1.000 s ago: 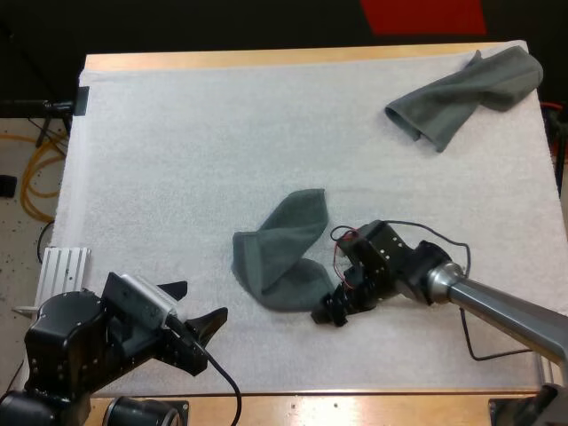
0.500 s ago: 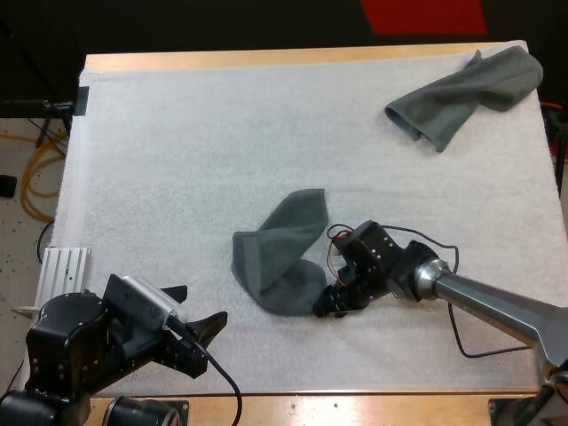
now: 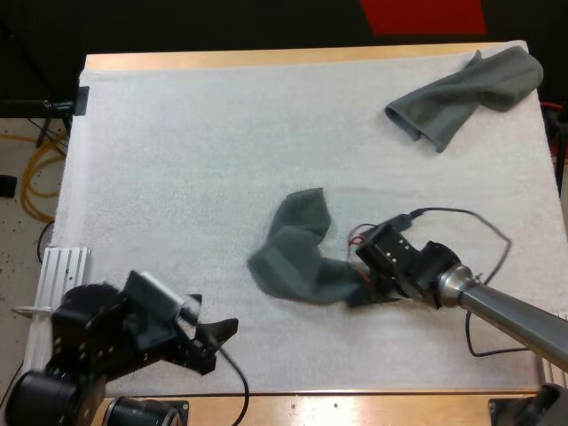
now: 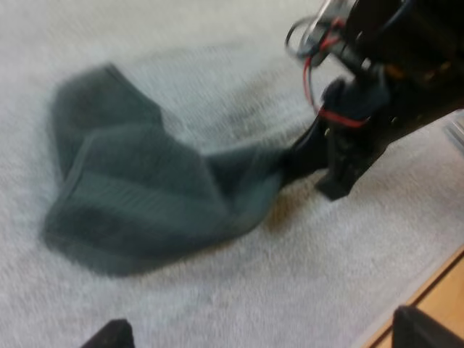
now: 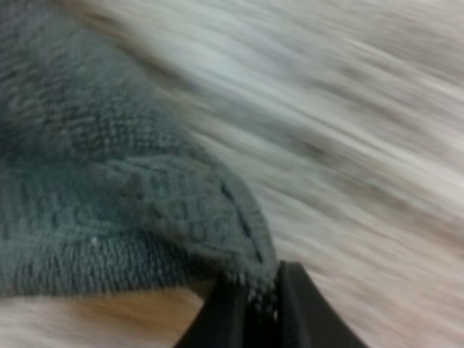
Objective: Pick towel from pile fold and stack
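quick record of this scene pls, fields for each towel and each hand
centre towel: crumpled on the white mat, one corner pinched by the right hand
far towel: loose heap at the mat's far right corner, untouched
right hand: shut on the centre towel's corner, low over the mat
left hand: open, at the mat's near edge, apart from the towel

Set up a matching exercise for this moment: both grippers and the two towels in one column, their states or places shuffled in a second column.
Things:
1. left gripper
2. right gripper
3. middle towel
4. far towel

States or places:
A. shut on a towel's corner
B. crumpled at the far right corner of the mat
C. open, clear of any thing, by the near edge of the mat
D. mid-mat, held by one corner

Pairs: 1-C, 2-A, 3-D, 4-B.
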Available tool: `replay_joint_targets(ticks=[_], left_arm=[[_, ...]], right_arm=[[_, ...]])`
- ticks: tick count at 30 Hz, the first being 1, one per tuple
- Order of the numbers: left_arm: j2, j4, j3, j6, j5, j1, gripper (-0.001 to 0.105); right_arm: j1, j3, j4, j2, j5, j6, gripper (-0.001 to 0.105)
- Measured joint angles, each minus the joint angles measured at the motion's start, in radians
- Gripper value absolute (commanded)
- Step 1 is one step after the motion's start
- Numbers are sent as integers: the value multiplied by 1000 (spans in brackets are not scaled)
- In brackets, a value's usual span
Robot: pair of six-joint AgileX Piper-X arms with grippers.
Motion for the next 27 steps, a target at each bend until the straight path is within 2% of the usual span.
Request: replay_joint_targets(ticks=[2,4,8,12,16,19,22,25,27], left_arm=[[35,-15,29,0,3,0,68],[75,-52,53,0,7,0,68],[168,-165,66,0,54,0,68],[291,-260,66,0,59,0,68],[436,-325,66,0,59,-11,67],[529,-380,66,15,57,-69,67],[615,-438,66,24,24,-170,67],[708,-482,66,18,-50,-259,67],[832,-511,59,-4,-134,-339,67]], right_arm=[[0,8,64,-14,92,0,0],[0,23,92,-17,119,0,0],[0,64,100,-17,107,38,0],[0,92,101,-17,86,97,0],[0,106,102,-17,54,106,0],[0,106,102,-17,53,108,0],[0,106,102,-17,52,108,0],[0,106,102,-17,52,108,0],[0,106,102,-17,52,108,0]])
